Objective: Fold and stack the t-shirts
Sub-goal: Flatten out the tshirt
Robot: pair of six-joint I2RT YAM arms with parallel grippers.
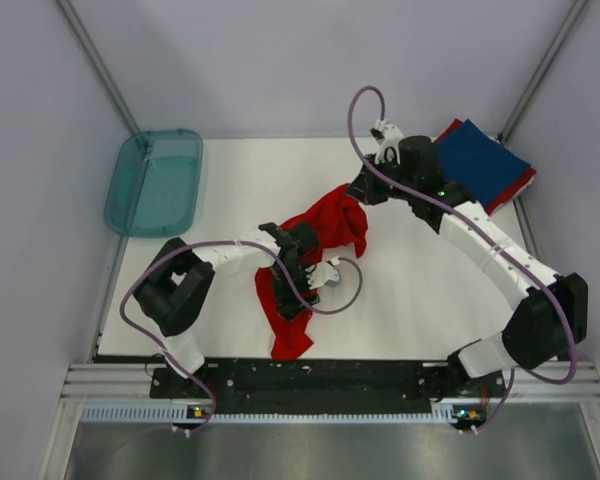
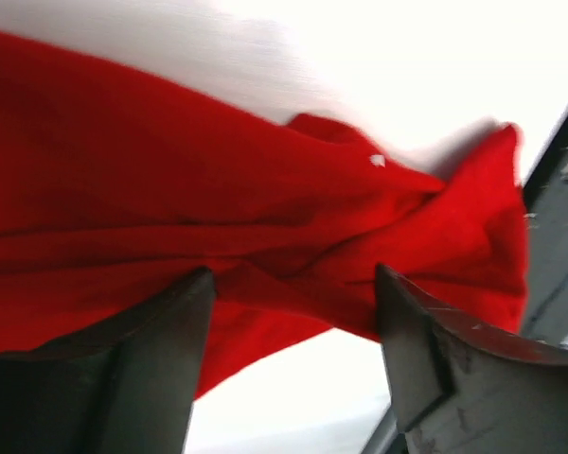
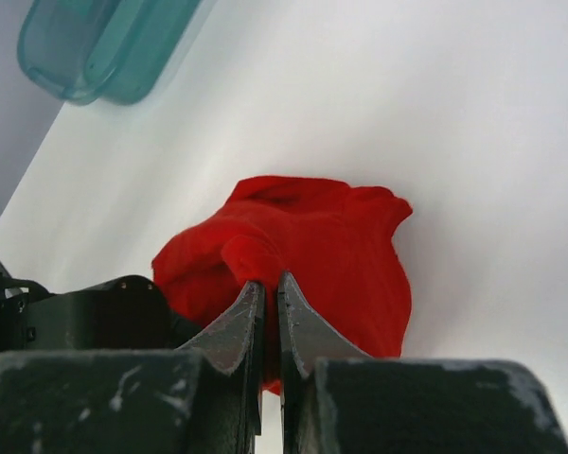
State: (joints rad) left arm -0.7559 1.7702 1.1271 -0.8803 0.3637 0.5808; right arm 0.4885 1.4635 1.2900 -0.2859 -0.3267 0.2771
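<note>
Red t-shirt [image 1: 330,225], bunched, long axis diagonal, near-left to far-right

I'm seeing the red t-shirt [image 3: 312,246] as soft matt cloth, and the navy t-shirt [image 1: 485,160] is looking like the same matt knit. My right gripper [image 3: 270,282] fingers [image 3: 308,326] are showing dark, matt and scuffed, probably hard plastic. The table [image 1: 410,290] is reading smooth matt white, and the tray [image 1: 155,185] is looking like glossy translucent teal plastic.

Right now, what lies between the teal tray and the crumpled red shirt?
Only bare table between the tray and the red shirt; top and right wrist views show it.
</note>
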